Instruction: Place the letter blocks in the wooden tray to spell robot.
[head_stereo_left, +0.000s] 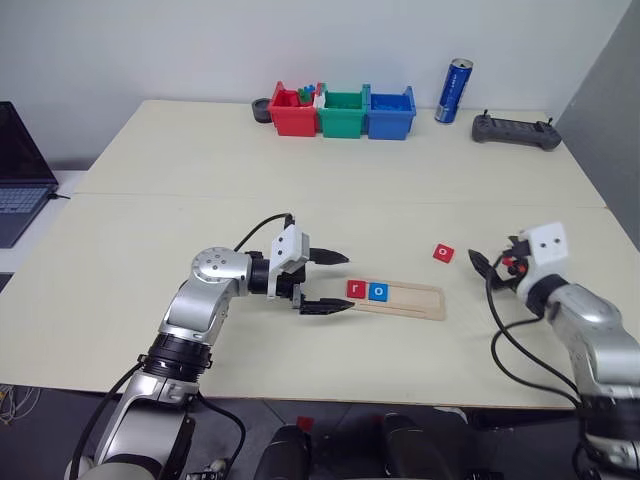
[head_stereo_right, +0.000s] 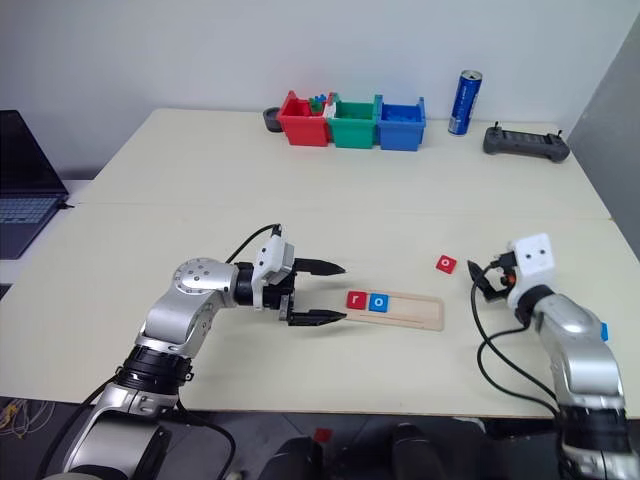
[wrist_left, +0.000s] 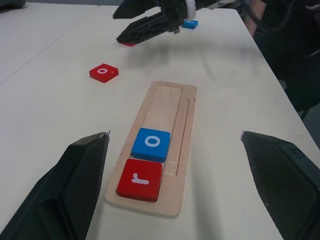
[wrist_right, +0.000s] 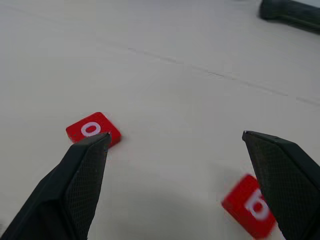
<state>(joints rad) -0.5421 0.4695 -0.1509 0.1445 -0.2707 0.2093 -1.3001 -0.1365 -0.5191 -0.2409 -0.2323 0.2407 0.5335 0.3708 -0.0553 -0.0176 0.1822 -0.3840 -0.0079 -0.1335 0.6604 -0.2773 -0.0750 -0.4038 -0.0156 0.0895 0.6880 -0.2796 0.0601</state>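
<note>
Tabletop (head_stereo_left: 300, 190) first: a broad pale surface with a seam running across it, carrying everything in play. At its far edge sit three plastic bins (head_stereo_left: 343, 113), red, green and blue, with a blue can (head_stereo_left: 454, 91) and a dark controller (head_stereo_left: 515, 131) beside them; a laptop (head_stereo_left: 20, 170) lies off to the robot's left.

Near the front edge lies the wooden tray (head_stereo_left: 415, 300), a long narrow strip with a shallow groove. Two letter blocks already rest in its left end, touching each other: a red r (head_stereo_left: 356, 289) at the end and a blue o (head_stereo_left: 378, 291) next to it. The remaining length of the tray is bare wood, room for three more.

The left gripper (head_stereo_left: 330, 283) hovers just off the tray's left end, its black fingers spread wide with nothing between them. The right gripper (wrist_right: 185, 190) hangs low over the table out to the right, fingers equally wide apart and empty.

Loose tiles lie on that right side. A red o (head_stereo_left: 443, 252) sits apart from the tray, beyond its right end. The right wrist view also shows a red b (wrist_right: 250, 207) near the gripper, and the left wrist view a small blue tile (wrist_left: 190, 23) farther out, its letter too small to read.

Judging by this, two of five letters are set; b, o and t are left, and b looks next.
</note>
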